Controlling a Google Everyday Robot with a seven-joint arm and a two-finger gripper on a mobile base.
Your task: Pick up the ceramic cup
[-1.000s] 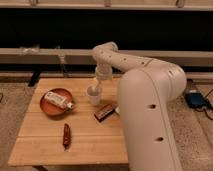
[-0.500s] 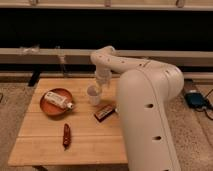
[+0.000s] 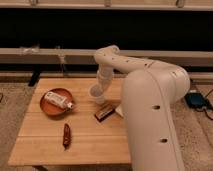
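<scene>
Reaching down over a wooden table (image 3: 45, 145), the white arm's gripper (image 3: 101, 90) sits at the ceramic cup (image 3: 96, 94) near the table's centre, its grip unclear, with a red-brown plate (image 3: 47, 107) at nine o'clock and a dark bar (image 3: 103, 113) at five o'clock.

1. A lab-like test room: a low wooden table (image 3: 45, 145) stands on speckled carpet (image 3: 12, 107).
2. Behind the table runs a long pale ledge (image 3: 50, 52) under dark panels.
3. The gripper (image 3: 98, 93) hangs over the table.
</scene>
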